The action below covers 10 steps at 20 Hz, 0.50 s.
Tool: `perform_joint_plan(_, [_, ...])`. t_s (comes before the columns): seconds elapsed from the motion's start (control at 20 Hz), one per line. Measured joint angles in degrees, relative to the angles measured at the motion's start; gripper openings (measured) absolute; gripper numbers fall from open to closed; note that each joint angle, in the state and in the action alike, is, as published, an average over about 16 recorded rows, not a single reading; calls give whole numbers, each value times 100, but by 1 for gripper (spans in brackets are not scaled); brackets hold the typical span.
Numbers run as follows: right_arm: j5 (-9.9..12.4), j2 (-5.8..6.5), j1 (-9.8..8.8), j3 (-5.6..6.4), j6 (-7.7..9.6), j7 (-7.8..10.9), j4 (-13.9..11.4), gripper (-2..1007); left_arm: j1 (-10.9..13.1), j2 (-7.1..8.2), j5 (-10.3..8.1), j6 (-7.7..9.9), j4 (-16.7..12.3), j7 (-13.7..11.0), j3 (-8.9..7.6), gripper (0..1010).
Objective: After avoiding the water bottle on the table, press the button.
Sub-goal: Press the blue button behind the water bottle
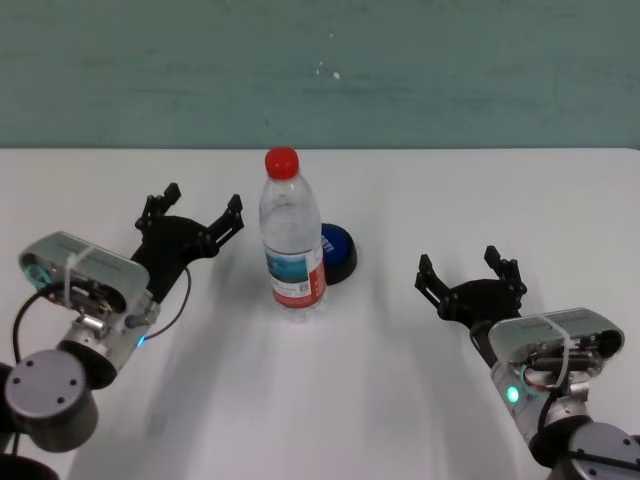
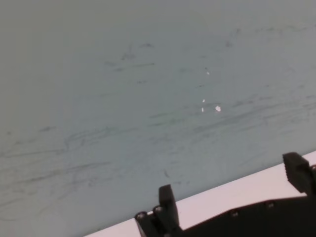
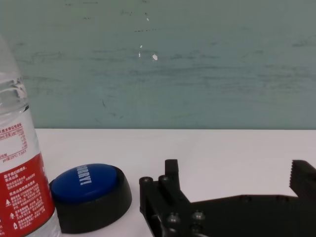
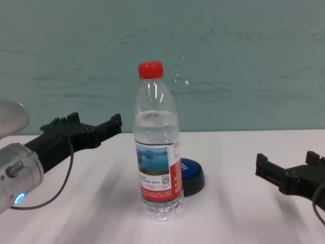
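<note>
Both grippers, left gripper [image 1: 192, 213] and right gripper [image 1: 468, 268], hover spread and empty over the table [image 1: 400, 400]. Toward its far edge, the water bottle [image 1: 292, 235] half-hides the button [image 1: 338, 254]; the right wrist view shows its dome whole

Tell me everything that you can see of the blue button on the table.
The low round button with a blue domed top and a black plastic-looking base sits flat on the plain white table. White letters run across its top; I cannot read them surely. In the head view, the tall clear plastic water bottle with a red cap hides its left part, standing just in front of it. Whether the two touch cannot be told. Neither gripper touches it.
</note>
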Motion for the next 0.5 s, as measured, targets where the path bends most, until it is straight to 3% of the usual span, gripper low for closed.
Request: perform_joint_plan(0.5, [0,0,0,0,0,0,0,1004,-12,-5,6,-23,33,-2,30,1010])
